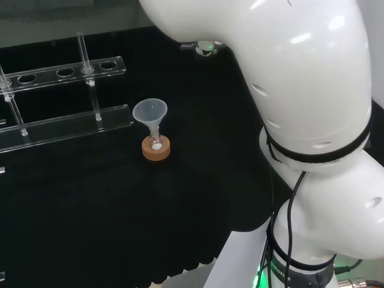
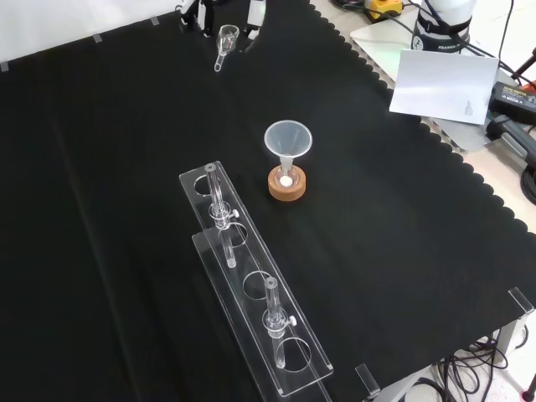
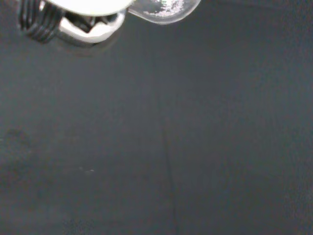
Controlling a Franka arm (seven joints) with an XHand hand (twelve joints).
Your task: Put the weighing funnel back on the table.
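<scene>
Nearest in the front view is the end of a clear rack (image 2: 251, 285), which runs away across the black-clothed counter (image 2: 100, 167) with two slim clear tubes (image 2: 219, 201) standing in its holes. Just beyond the rack's far end, the funnel (image 2: 288, 138) stands mouth up with its stem in a small flask (image 2: 286, 178) on a cork ring (image 2: 286, 186) (a small white bit shows low inside the flask). Well beyond that, at the view's top edge, the weighing funnel (image 2: 224, 38) sits between two parts of the robot hand (image 2: 254, 17), its stem pointing towards the camera. The edge cuts off the robot hand, so I cannot tell whether its fingers clamp the piece, or whether the piece touches the cloth. In the wrist view, the weighing funnel (image 3: 166, 9) shows just beside a white part of the robot hand (image 3: 83, 24), over bare dark cloth.
</scene>
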